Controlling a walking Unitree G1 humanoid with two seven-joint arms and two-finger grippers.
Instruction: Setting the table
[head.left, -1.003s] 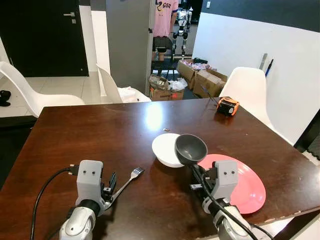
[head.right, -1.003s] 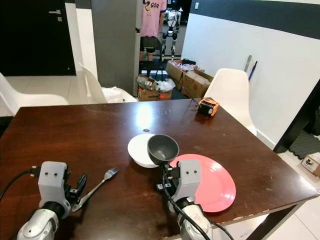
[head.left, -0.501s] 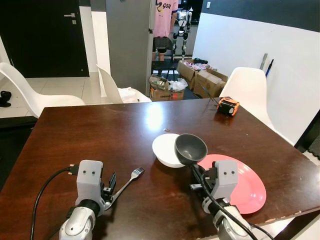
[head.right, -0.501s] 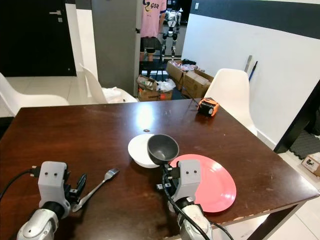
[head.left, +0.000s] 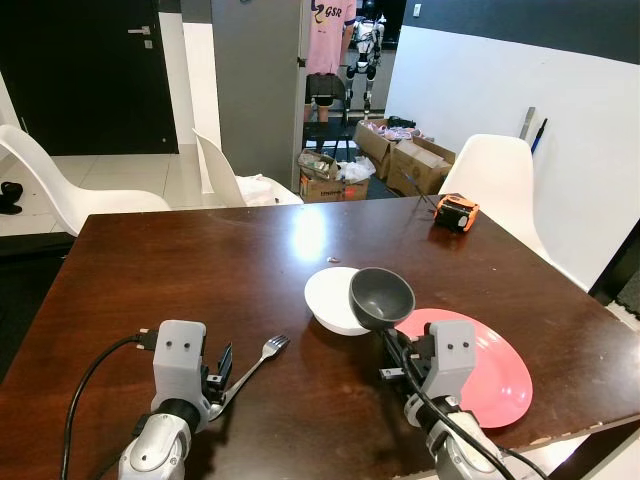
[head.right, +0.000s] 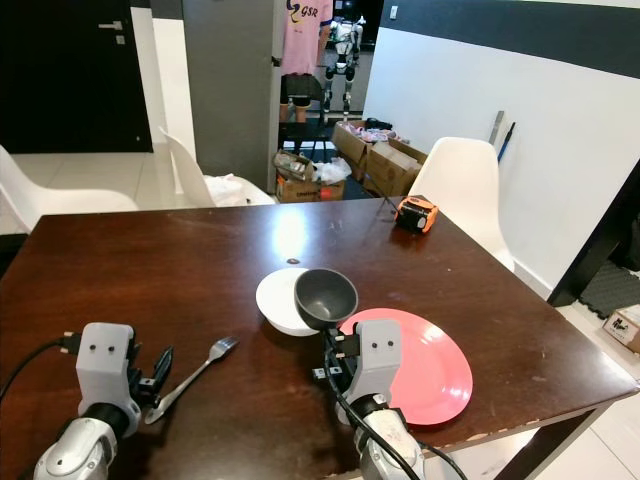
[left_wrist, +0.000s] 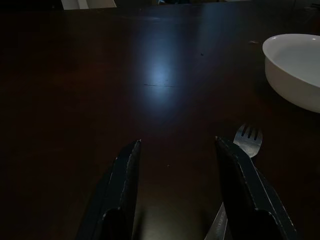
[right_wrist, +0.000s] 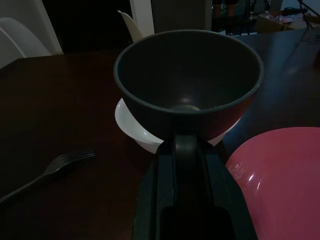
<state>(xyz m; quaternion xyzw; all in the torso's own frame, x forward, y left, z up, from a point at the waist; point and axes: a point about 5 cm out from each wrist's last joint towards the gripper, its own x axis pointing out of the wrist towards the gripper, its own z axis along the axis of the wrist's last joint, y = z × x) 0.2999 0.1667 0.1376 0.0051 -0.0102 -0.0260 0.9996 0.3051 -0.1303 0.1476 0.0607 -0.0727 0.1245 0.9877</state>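
Left eye view: a dark wooden table (head.left: 180, 260) stands in a tiled room with white chairs (head.left: 70, 185) around it. The right gripper (head.left: 385, 340) pinches the near rim of a grey bowl (head.left: 381, 297), holding it above the tabletop, between a white bowl (head.left: 328, 300) and a pink plate (head.left: 495, 375). The grey bowl overlaps the white bowl's right edge. The left gripper (head.left: 222, 368) rests low at the near left of the table, beside the handle of a fork (head.left: 255, 358) whose tines point toward the white bowl. An orange tape measure (head.left: 455, 212) sits at the far right of the table, with cardboard boxes (head.left: 400, 160) on the floor beyond.

Right eye view: the same layout, the grey bowl (head.right: 326, 297) raised over the gap between white bowl (head.right: 280, 300) and plate (head.right: 430, 375).

Left wrist view: the left gripper's fingers (left_wrist: 122, 190) are spread apart over bare table, holding nothing. The fork (left_wrist: 245, 142) lies just outside one finger, touching or nearly touching it. The white bowl (left_wrist: 295, 70) stands well ahead.

Right wrist view: the right gripper's fingers (right_wrist: 186, 150) are pressed together on the grey bowl's (right_wrist: 189, 75) rim, the bowl upright and empty. The white bowl (right_wrist: 137, 127) shows behind it, the plate (right_wrist: 280, 175) on one side and the fork (right_wrist: 55, 167) on the other.
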